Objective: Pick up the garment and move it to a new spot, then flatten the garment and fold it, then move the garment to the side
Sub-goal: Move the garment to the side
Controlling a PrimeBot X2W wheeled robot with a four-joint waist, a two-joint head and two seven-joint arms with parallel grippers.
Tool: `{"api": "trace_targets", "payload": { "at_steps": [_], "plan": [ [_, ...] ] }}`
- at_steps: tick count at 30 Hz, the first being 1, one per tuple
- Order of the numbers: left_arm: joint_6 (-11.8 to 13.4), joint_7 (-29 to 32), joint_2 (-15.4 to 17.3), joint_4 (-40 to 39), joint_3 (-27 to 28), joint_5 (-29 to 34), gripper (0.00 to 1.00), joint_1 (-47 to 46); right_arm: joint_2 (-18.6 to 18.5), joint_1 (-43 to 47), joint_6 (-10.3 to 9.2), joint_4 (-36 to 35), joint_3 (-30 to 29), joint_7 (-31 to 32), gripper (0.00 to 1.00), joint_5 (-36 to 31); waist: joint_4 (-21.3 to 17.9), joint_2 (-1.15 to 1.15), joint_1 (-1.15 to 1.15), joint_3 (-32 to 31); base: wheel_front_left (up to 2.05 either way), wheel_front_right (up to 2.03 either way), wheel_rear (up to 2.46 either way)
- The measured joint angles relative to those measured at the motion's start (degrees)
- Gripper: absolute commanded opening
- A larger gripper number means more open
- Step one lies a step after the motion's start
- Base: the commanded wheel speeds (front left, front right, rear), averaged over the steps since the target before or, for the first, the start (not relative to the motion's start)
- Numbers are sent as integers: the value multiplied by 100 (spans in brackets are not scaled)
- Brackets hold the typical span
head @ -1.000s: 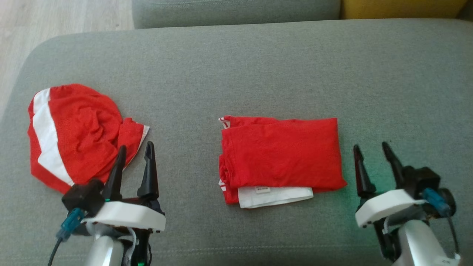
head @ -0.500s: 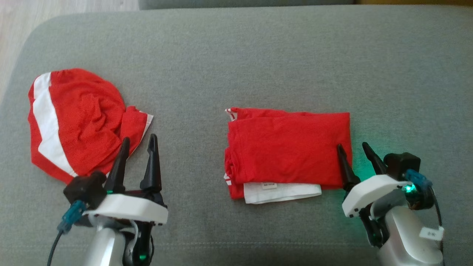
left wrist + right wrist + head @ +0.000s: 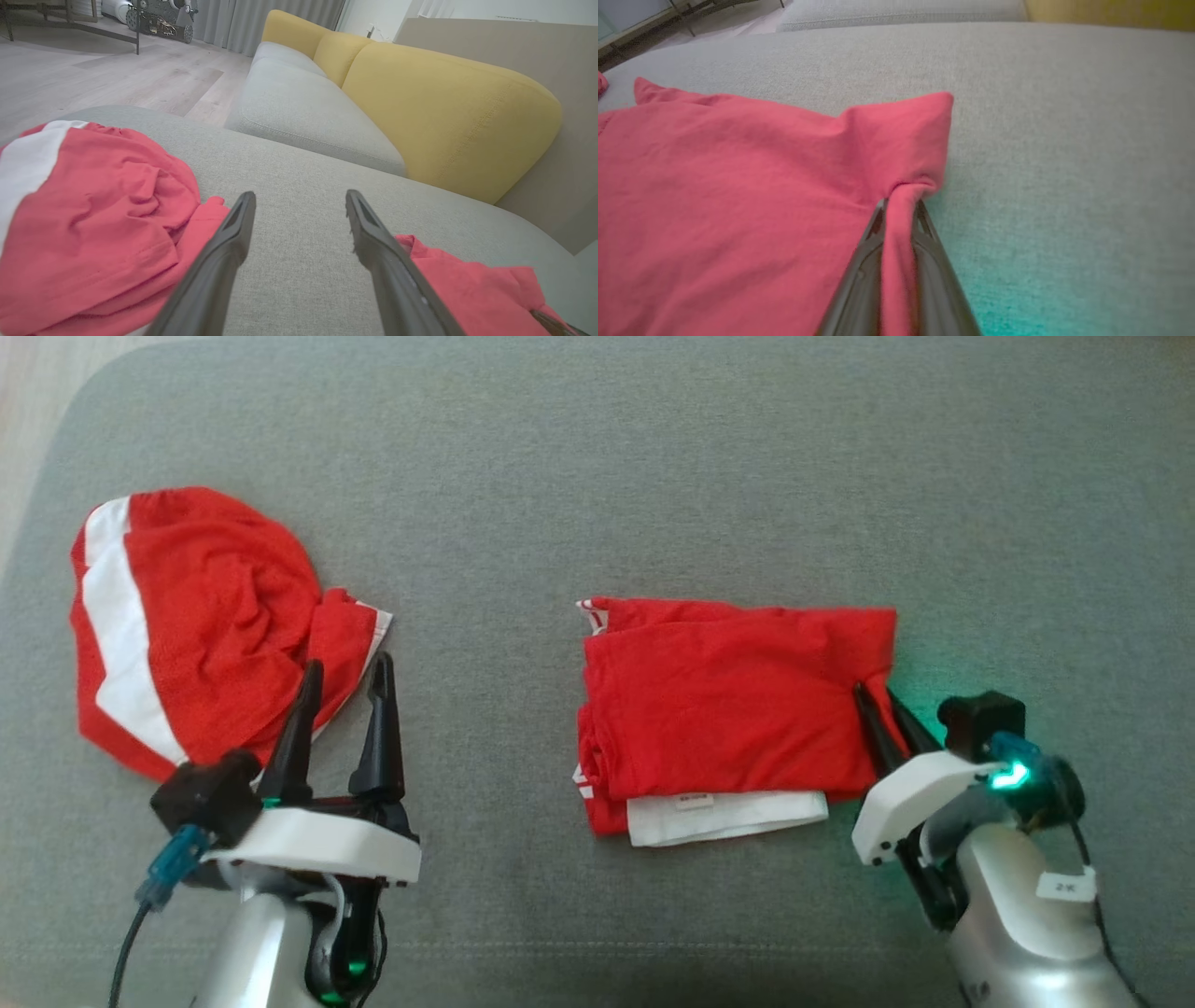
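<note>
The garment (image 3: 738, 709) is a red shirt folded into a rectangle with a white layer along its near edge, lying mid-cushion. My right gripper (image 3: 878, 695) is shut on its right edge; a pinched ridge of the red garment (image 3: 738, 196) runs between the right gripper's (image 3: 899, 207) two fingers. My left gripper (image 3: 344, 672) stands open near the lower right corner of a second, crumpled red-and-white garment (image 3: 187, 625) at the left, holding nothing. Through the open left gripper (image 3: 299, 200) I see bare cushion, with that crumpled garment (image 3: 88, 219) to its left.
Everything lies on a wide grey sofa cushion (image 3: 653, 476). Beyond it stand another grey seat (image 3: 303, 107) and a yellow backrest (image 3: 444, 107). Wooden floor (image 3: 93, 74) lies past the cushion's left edge.
My right gripper moved left onto the folded garment's right edge and closed on it, bunching the cloth. The head camera tilted, shifting the whole picture. The left gripper stayed open in place.
</note>
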Motion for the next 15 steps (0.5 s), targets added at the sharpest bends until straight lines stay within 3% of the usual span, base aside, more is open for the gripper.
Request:
{"api": "trace_targets", "payload": {
  "at_steps": [7,15],
  "plan": [
    [-11,0,0,-30,-12,4,100,-35,-541,-539,0,-399,258,-342,0,-636,-249,0,0,45,0,0,0],
    [-145,-2,0,-199,-218,46,100,-405,-1307,-1401,0,-608,478,-49,0,-463,-559,0,0,418,0,0,0]
  ]
}}
